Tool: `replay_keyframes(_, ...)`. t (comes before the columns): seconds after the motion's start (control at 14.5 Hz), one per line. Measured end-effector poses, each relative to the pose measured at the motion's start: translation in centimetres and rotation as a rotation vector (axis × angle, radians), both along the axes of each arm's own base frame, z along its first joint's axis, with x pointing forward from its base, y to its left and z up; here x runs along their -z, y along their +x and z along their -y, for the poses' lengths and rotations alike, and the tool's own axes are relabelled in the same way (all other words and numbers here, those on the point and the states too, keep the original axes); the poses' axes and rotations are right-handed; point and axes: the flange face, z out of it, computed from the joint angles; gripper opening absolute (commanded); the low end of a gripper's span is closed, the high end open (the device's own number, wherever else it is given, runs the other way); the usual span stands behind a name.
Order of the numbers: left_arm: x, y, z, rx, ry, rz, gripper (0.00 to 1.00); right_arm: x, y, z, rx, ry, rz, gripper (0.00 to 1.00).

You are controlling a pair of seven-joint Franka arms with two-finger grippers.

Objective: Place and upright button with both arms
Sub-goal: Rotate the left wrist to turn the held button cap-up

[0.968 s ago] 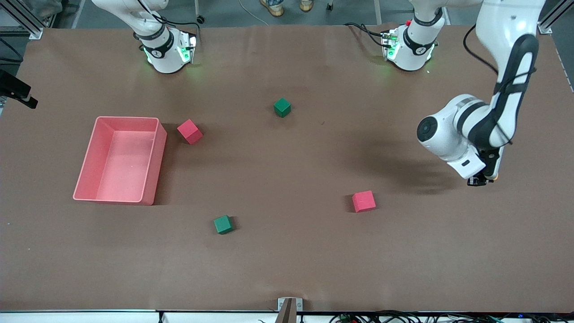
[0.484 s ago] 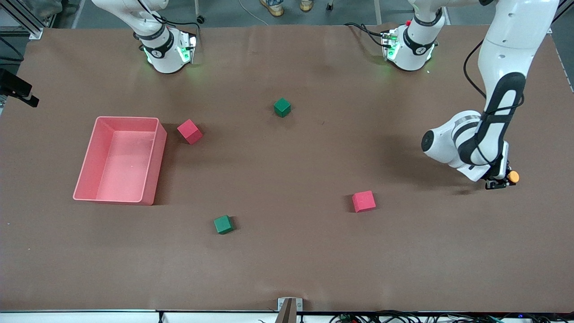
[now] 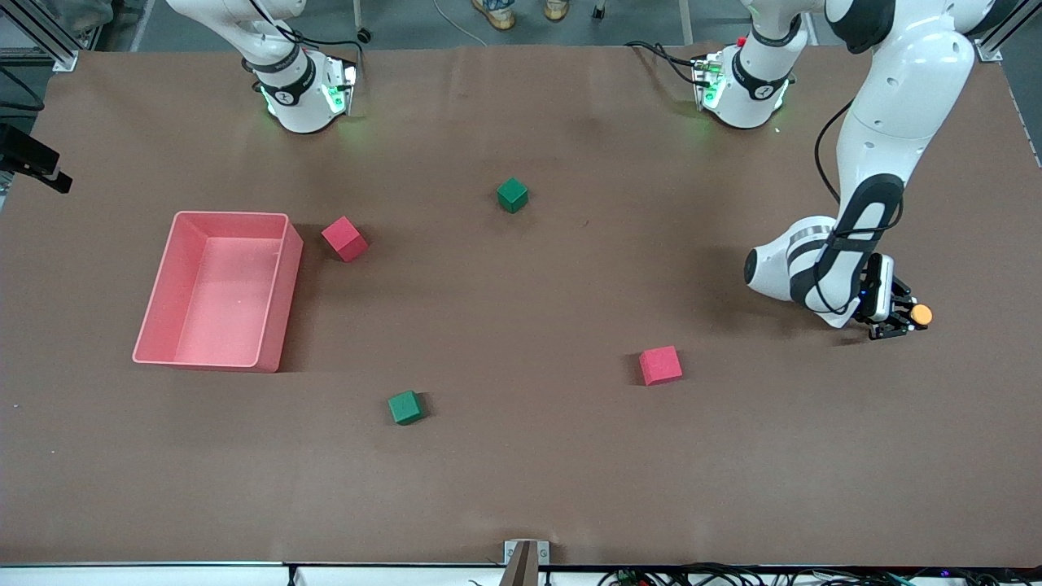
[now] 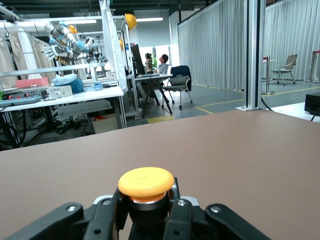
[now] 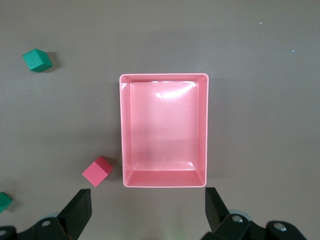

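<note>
Left claw [image 3: 895, 319] pinches the tiny orange-capped, black-bodied push-button [image 3: 920, 314] low over the brown bench [image 3: 521, 472]; right claw [image 5: 147, 220] hangs spread above the pink plastic tray [image 5: 126, 130].

Two glossy white jointed robot arms [image 3: 887, 106] with rounded shells carry dark grey-black bands at their joints. A thin black cable [image 3: 826, 167] loops loose beside the left arm's forearm, and more black cables trail from both bases. Each rounded white base [image 3: 301, 94] wears a black collar with a small white mark and glows green at its foot. The left black two-finger hand [image 4: 145, 220] shows matte black plastic fingers [image 4: 102, 222] with small silver screws. The right black two-finger hand [image 5: 147, 207] has blocky black fingertips [image 5: 80, 207] and silver screws above them.
</note>
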Motion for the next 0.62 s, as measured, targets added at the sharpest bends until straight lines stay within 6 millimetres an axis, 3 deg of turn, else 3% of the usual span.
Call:
replay_keyframes(0.55, 2.8, -0.2, 0.6, 0.005, 0.067, -0.002, 0.01, 0.1, -0.1, 0.0, -0.004, 0.003, -0.009, 1.00)
replay_keyframes(0.62, 2.8, -0.2, 0.6, 0.005, 0.071, -0.002, 0.07, 0.1, -0.1, 0.0, -0.004, 0.003, -0.009, 1.00)
